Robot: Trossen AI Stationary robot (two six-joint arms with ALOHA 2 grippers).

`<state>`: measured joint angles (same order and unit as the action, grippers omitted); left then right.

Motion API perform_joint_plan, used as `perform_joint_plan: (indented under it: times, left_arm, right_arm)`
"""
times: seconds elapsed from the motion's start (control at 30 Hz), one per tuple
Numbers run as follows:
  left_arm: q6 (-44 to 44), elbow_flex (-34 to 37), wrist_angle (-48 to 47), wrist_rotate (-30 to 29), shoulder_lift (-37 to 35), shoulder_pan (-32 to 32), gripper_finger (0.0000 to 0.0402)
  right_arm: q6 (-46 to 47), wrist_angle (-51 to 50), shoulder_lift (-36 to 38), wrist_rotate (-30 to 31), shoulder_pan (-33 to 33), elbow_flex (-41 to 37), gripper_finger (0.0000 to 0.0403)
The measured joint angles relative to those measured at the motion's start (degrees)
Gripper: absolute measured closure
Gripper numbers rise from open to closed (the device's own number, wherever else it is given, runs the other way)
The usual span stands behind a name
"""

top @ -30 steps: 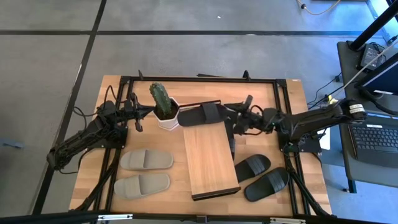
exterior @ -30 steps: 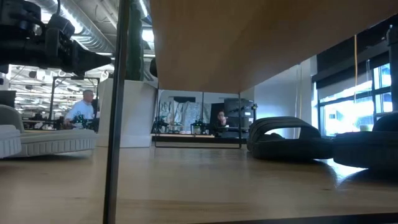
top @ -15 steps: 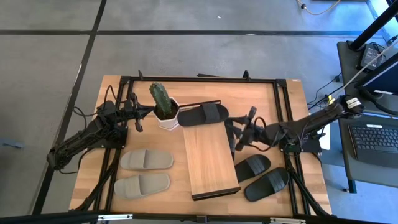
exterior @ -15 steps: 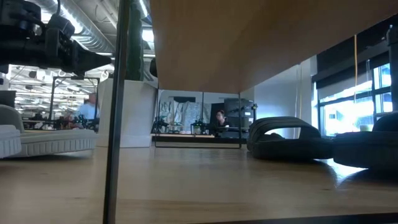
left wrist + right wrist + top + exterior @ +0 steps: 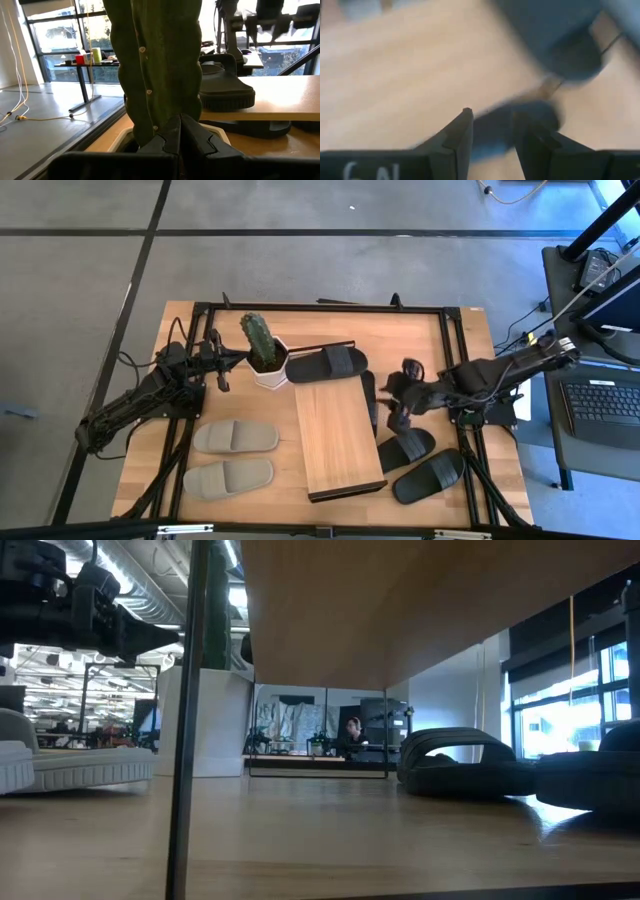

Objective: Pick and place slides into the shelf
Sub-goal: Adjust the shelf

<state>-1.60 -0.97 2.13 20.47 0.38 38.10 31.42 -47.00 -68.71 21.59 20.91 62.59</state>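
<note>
Since a second ago the right gripper [image 5: 397, 418] has swung away from the black slide on the shelf's far end [image 5: 328, 364] and now hangs over the black slide beside the shelf [image 5: 405, 448]; everything else lies as it did.

Furthest left, the left gripper [image 5: 222, 372] is parked with its jaws pressed together, empty, and the cactus [image 5: 157, 65] in its white pot [image 5: 268, 369] rises straight ahead of the fingertips. Nearer the table's front edge than those jaws, two grey-beige slides [image 5: 235, 437] lie side by side on the tabletop, well apart from them.

Next comes the shelf [image 5: 336, 438], a long light-wood panel. One black slide sits across its far end, and the left wrist view shows another black slide [image 5: 260, 128] underneath that end of the panel.

On the right, the right gripper's jaws stand apart with nothing clamped. A dark blurred shape shows in the gap between its fingers [image 5: 460, 135], but I cannot tell whether they touch it. Just beyond the slide below them, towards the table's front corner, lies a second black slide [image 5: 429, 475].
</note>
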Motion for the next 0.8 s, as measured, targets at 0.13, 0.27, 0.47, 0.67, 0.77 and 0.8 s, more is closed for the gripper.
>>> perform_joint_plan:
  times: [0.13, 0.27, 0.47, 0.67, 0.77, 0.8]
  left_arm:
    - [-0.01, 0.00, 0.00, 0.00, 0.00, -0.01, 0.0401]
    - [0.02, 0.00, 0.00, 0.00, 0.00, 0.00, 0.0401]
    - [0.03, 0.00, 0.00, 0.00, -0.02, -0.01, 0.0401]
    - [0.01, 0.00, 0.00, 0.00, -0.01, -0.01, 0.0401]
    - [0.01, 0.00, 0.00, 0.00, 0.00, 0.01, 0.0401]
    - [0.01, 0.00, 0.00, 0.00, 0.00, -0.01, 0.0401]
  right_arm:
    - [7.45, -1.17, -1.83, -7.41, 0.00, -2.63, 0.0269]
    - [9.06, -0.82, -5.18, -10.80, -0.02, -3.52, 0.0269]
    - [8.26, 3.57, -10.07, -16.64, -0.02, -3.59, 0.0269]
    - [5.52, 10.30, -12.50, -20.14, -0.02, -3.63, 0.0269]
    - [4.81, 13.05, -12.67, -20.44, -0.02, -3.63, 0.0269]
    - [4.24, 13.70, -12.67, -20.44, -0.02, -3.63, 0.0269]
